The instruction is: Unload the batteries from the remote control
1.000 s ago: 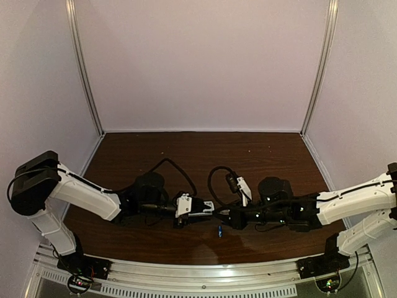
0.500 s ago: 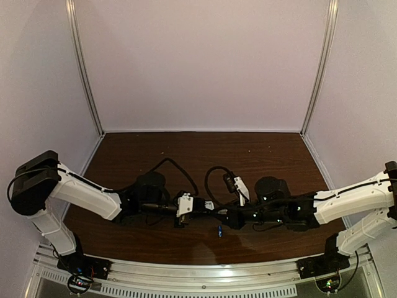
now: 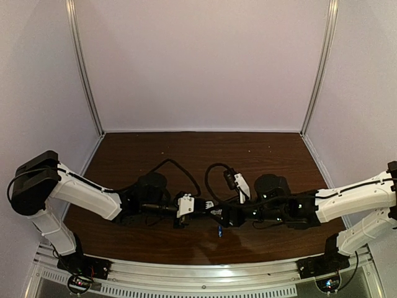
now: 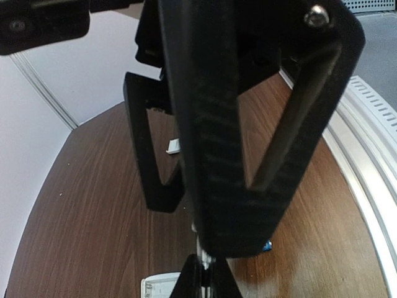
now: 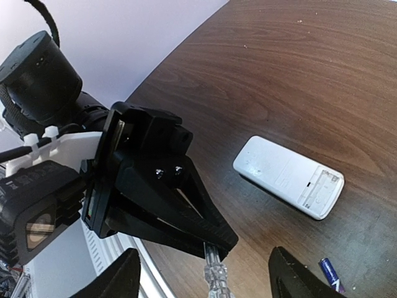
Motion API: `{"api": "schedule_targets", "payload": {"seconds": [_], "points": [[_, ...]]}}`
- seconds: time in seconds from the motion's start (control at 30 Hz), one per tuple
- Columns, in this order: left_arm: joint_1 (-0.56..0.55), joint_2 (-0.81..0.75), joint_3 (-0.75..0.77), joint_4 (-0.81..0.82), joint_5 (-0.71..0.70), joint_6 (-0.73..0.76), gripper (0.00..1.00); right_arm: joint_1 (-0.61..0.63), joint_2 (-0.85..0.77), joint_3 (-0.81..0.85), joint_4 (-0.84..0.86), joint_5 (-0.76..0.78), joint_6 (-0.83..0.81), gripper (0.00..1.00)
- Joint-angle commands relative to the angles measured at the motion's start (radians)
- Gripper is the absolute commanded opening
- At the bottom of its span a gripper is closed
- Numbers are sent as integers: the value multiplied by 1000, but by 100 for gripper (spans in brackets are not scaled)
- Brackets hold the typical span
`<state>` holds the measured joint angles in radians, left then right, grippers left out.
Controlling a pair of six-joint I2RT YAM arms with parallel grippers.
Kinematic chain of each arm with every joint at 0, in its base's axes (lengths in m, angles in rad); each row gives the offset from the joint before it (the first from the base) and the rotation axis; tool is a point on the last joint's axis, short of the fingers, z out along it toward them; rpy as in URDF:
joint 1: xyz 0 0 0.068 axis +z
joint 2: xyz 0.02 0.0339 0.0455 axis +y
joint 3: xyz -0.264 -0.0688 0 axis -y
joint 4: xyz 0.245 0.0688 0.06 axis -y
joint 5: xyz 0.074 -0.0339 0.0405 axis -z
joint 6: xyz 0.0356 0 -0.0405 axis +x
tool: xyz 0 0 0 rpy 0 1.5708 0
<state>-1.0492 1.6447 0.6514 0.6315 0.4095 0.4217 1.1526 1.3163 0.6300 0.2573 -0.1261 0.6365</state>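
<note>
Lying flat on the dark brown wooden table (image 5: 322, 74), the slim white rounded plastic remote control (image 5: 288, 177) is showing its back face, and the battery bay at one end is standing uncovered. No cell is sitting inside that bay. One tiny blue and dark cylindrical battery (image 5: 330, 274) is resting on the wood, near the remote control's open end but apart from it.

Neither pair of jaws is touching the remote control. It is lying off to one side of both grippers, lower than their tips, with bare wood showing between it and them.

The black left gripper (image 5: 217, 245) is clenching its jaws tightly around a thin, silvery, translucent ribbed screwdriver (image 5: 213, 264), which is poking out past its fingertips. The right gripper (image 5: 208, 282) is facing it head-on with its jaws spread wide and released. Its two black fingers (image 5: 291, 276) are standing on either side of the screwdriver's end without pressing on it.

From the left wrist, a small white squarish plastic cover piece (image 4: 174, 146) is showing through the gap in the finger frame, lying on the table well beyond the tips. From above, the two arms are meeting tip to tip near the middle of the table, and the battery is lying just beside them on the side of the pale slotted metal rail (image 3: 205, 287).
</note>
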Motion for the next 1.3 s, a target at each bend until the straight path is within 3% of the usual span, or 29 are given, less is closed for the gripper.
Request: {"api": "schedule_targets", "payload": {"seconds": [0.0, 0.27, 0.6, 0.87, 1.03, 1.27], "points": [[-7, 9, 30, -1, -41, 4, 0, 7, -53, 18, -54, 55, -11, 78], [-6, 9, 49, -44, -83, -13, 0, 6, -134, -1, -123, 159, -6, 99], [40, 21, 68, -73, -154, -88, 0, 6, -241, -40, -204, 352, 23, 100], [124, 55, 101, -92, -220, -247, 0, 6, -358, -95, -218, 472, 47, 100], [129, 73, 130, -120, -349, -350, 0, 7, -412, -125, -216, 534, 55, 100], [130, 69, 186, -255, -639, -605, 0, 7, -402, -139, -203, 556, 60, 100]]}}
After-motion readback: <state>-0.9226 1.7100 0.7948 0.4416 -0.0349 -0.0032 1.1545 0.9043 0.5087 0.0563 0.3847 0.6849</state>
